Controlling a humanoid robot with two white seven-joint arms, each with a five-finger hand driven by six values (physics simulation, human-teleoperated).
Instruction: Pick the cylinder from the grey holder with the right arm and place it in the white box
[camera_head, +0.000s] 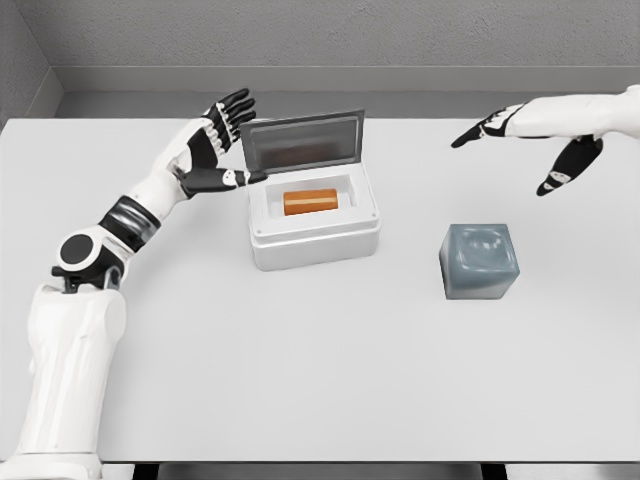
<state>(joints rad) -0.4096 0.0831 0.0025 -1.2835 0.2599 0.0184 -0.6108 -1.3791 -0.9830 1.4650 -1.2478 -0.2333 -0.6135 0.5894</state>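
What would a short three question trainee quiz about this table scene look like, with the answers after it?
1. True or false: the orange cylinder lies inside the white box.
2. Which robot hand is beside the box's raised lid: A left, B right?
3. What sits in the grey holder?

Key: 1 true. 2 A: the left robot hand is spread open by the lid; the right robot hand hangs open, up beyond the holder. 3 Nothing visible; its top recess looks empty.

We see the orange cylinder (311, 201) lying on its side inside the white box (315, 243), lid raised, nearer the table's far edge. The grey holder (479, 262) sits apart toward the right edge.
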